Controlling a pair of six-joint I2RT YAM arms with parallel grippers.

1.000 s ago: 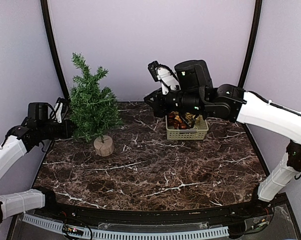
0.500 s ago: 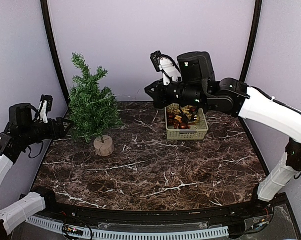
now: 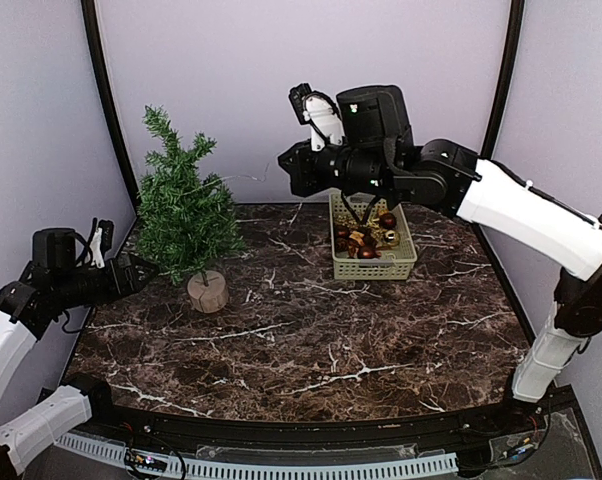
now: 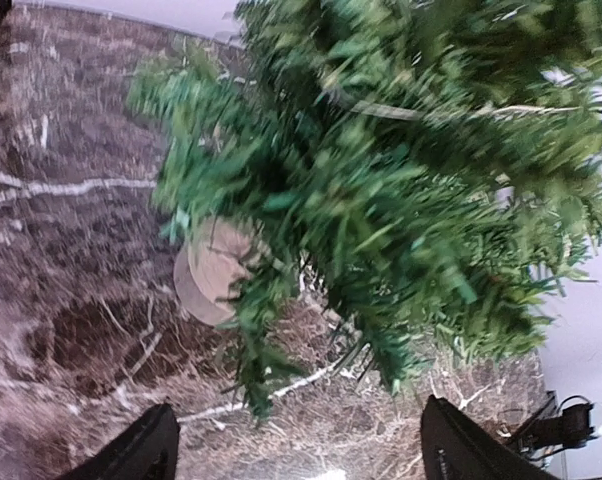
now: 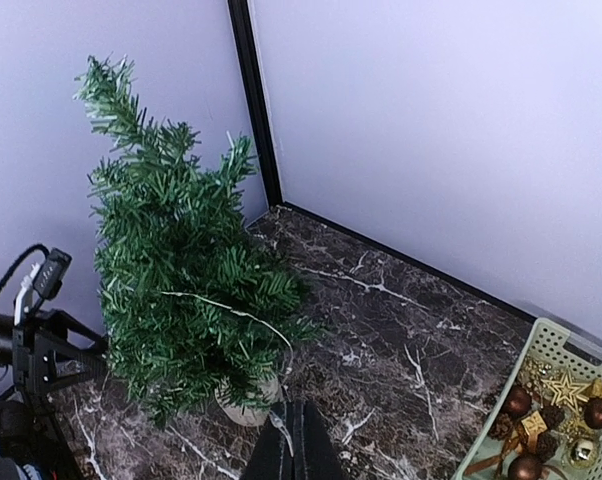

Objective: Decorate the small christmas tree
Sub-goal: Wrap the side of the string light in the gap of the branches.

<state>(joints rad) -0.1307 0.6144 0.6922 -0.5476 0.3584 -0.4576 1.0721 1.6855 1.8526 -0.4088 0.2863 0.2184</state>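
The small christmas tree (image 3: 186, 215) stands upright near the far left corner of the desk (image 3: 311, 340), its trunk stuck in a round tan stump base (image 3: 208, 291). The base sits flat on the dark marble top.

The left gripper (image 3: 133, 272) is low at the left edge of the desk, just beside the tree's lower branches. Its claw is spread wide with nothing in it. From its own camera the two black fingers (image 4: 141, 455) sit far apart at the bottom of the view, with a blurry mass of green needles ahead of them.

The right gripper (image 3: 289, 168) hangs up in the air over the far middle of the desk, well above the top and pointing toward the tree. Its fingers are pressed together on a thin pale thread (image 5: 226, 310) – the thread runs from the tip across the gap and lies over the tree's branches.

Behind that arm, toward the far edge and a bit right of the middle, there's a pale green basket (image 3: 373, 268) with ornaments in it – brown balls and a gold star (image 5: 564, 388).
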